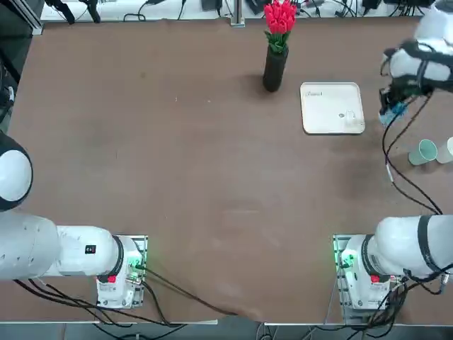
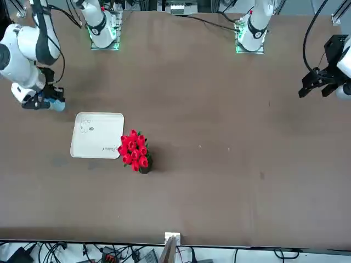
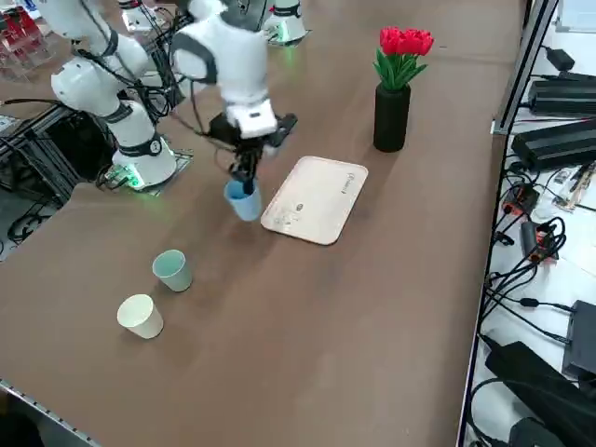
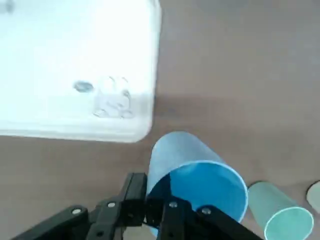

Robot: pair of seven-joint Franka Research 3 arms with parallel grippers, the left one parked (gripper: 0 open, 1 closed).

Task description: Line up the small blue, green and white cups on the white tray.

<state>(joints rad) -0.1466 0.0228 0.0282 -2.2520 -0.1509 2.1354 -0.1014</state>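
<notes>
1. Blue is the colour of the cup [image 3: 244, 201] that the right gripper [image 3: 244, 177] is gripping by its rim, one finger inside the mouth and one outside, jaws clamped tight on the wall.
2. That blue cup is hanging above the brown table [image 3: 307, 317], just beside the near edge of the white tray [image 3: 315, 199] and not over it; in the wrist view the cup [image 4: 192, 175] is showing its open mouth next to a rounded corner of the tray [image 4: 75, 65].
3. Faint grey marks are showing on the tray's surface, and nothing is sitting on it.
4. The green cup [image 3: 172, 270] is standing upright on the table, well apart from the tray, toward the robot's right edge of the table.
5. The white cup [image 3: 141, 316] is standing upright just beside the green one, farther again from the tray.
6. From overhead, the green cup [image 1: 423, 151] and the white cup [image 1: 446, 150] are sitting side by side near the right border of the table, nearer the robot than the tray [image 1: 332, 108].
7. A black vase with red flowers [image 3: 395, 88] is standing upright near the tray's far corner, not touching it.
</notes>
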